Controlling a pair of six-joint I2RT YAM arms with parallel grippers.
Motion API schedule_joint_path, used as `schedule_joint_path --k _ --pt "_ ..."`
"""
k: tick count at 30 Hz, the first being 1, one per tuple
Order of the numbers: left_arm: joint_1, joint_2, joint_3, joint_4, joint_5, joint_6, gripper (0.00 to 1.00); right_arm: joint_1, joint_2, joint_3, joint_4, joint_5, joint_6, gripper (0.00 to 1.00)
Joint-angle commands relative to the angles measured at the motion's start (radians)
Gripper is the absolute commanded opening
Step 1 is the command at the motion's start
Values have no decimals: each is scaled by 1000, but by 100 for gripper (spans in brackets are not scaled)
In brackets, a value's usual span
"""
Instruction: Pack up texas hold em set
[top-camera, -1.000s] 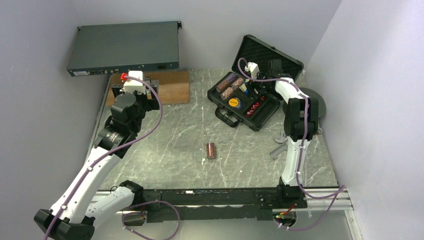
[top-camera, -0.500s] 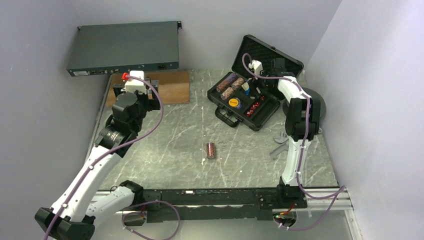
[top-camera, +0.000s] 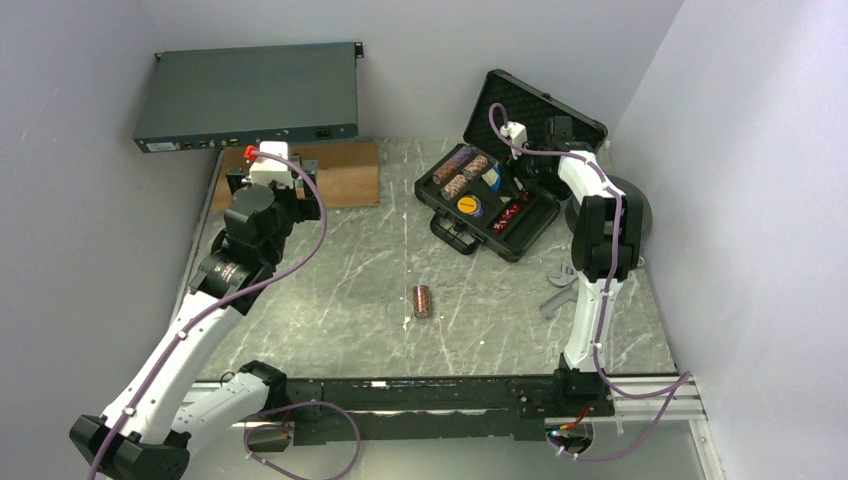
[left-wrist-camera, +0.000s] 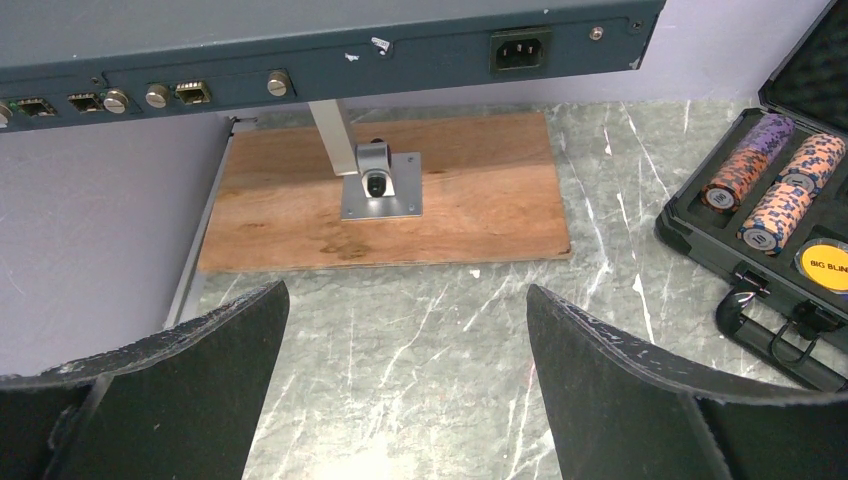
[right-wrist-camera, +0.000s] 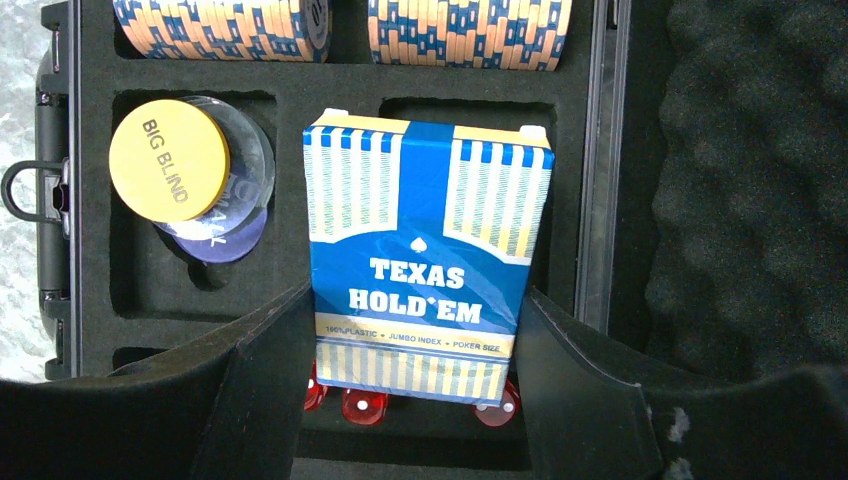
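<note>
Setting: pale lilac walls (top-camera: 740, 150) close in a grey marbled bench (top-camera: 480, 300), with two robot arms bolted at its near edge.
Case: black hard case (top-camera: 520, 245) lies open at the far right of the bench, foam-lined lid raised toward the back wall, carry handle (top-camera: 455, 235) facing the middle of the bench.
Inside the case: striped chip rolls (top-camera: 458, 170) fill the slots at its far left end; a yellow button (right-wrist-camera: 168, 160) marked BIG BLIND rests on a clear disc and a blue button (right-wrist-camera: 225, 240) in one foam pocket; small red dice (right-wrist-camera: 362, 405) sit in another.
Card box: blue-and-white card box (right-wrist-camera: 428, 260) printed TEXAS HOLD'EM, above the case's foam pockets, partly covering the dice.
Right gripper (right-wrist-camera: 415, 295): over the open case, its two fingers pressed on either side of the card box, gripping it.
Left gripper (left-wrist-camera: 405, 300): fingers spread wide with nothing between them, above bare bench at the far left.
Loose piece: one chip roll (top-camera: 421, 300) lies on its side near the middle of the bench, well apart from the case.
Other things: wooden board (left-wrist-camera: 470, 190) with a small metal mount (left-wrist-camera: 380, 185) ahead of the left gripper; flat grey electronics box (top-camera: 250, 95) above it; black disc (top-camera: 632, 205) just right of the case.
</note>
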Motion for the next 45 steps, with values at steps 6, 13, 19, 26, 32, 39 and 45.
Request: schedule_joint_path --k 6,13,19,26,32,39,45 --pt "3 3 32 14 16 -12 95 2 -1 64 83 -24 49 0" --pt "3 6 33 11 17 -12 95 19 55 131 62 -14 19 0" --pt "3 15 35 8 20 -12 95 34 125 223 5 25 -2 0" --pt "3 18 36 9 22 -14 95 31 82 106 -5 13 -50 0" --pt "3 31 37 7 25 -16 95 25 52 64 -54 29 -45 0" --pt "3 39 37 4 30 -19 95 7 34 113 -129 62 -28 0" --pt "2 57 43 -3 43 -23 94 1 63 159 -216 36 -51 0"
